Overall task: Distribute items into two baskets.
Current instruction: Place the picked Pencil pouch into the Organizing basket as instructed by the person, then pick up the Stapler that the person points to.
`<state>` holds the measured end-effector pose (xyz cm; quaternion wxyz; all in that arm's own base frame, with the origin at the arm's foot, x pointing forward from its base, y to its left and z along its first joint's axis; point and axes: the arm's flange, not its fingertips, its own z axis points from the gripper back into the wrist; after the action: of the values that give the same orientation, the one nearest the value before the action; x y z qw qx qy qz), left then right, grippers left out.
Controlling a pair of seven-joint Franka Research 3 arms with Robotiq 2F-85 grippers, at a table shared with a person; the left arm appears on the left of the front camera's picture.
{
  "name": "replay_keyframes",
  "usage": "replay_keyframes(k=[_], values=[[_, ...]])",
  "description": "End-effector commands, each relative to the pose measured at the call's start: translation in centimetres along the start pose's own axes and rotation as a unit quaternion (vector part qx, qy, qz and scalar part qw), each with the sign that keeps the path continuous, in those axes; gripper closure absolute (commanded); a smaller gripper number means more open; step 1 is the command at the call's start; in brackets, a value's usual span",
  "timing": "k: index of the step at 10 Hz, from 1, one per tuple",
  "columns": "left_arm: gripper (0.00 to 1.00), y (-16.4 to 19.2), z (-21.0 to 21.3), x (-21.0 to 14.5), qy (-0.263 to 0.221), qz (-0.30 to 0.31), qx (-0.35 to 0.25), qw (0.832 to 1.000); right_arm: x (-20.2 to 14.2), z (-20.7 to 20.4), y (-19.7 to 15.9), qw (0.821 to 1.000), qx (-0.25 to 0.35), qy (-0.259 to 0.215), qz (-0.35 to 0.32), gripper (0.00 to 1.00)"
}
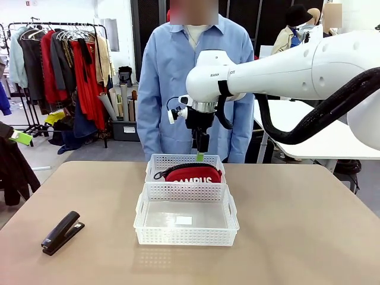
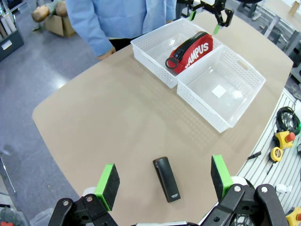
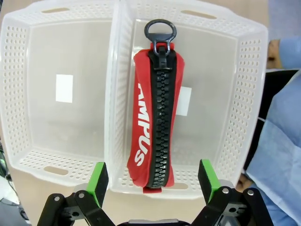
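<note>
Pouch (image 1: 193, 174) marked CAMPUS lies in the upper-centre basket (image 1: 155, 161); the lower basket (image 1: 186, 238) holds a label (image 1: 184, 220). Left gripper (image 2: 163, 175) and right gripper (image 3: 152, 175) gape wide.

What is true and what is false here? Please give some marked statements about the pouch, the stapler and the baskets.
1. The red CAMPUS pouch lies in the far basket. True.
2. The black stapler sits beside the pouch in that basket. False: it lies on the table, outside the baskets.
3. The right end effector is shut on the pouch. False: it is open above it.
4. The left end effector is open above the stapler. True.
</note>
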<state>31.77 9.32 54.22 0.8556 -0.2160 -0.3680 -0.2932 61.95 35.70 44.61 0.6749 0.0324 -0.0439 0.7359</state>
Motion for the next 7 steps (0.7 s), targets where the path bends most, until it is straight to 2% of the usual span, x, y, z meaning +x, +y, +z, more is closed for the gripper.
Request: replay_keyframes(k=[1,7], values=[[0.0,0.04,0.0,-0.02,-0.008,-0.003,-0.006,1.0,0.32,-0.08,-0.06,1.0,-0.005,0.003,0.003,0.0],[0.0,0.04,0.0,-0.02,-0.008,-0.003,-0.006,1.0,0.32,-0.08,-0.06,1.0,-0.005,0.003,0.003,0.0]])
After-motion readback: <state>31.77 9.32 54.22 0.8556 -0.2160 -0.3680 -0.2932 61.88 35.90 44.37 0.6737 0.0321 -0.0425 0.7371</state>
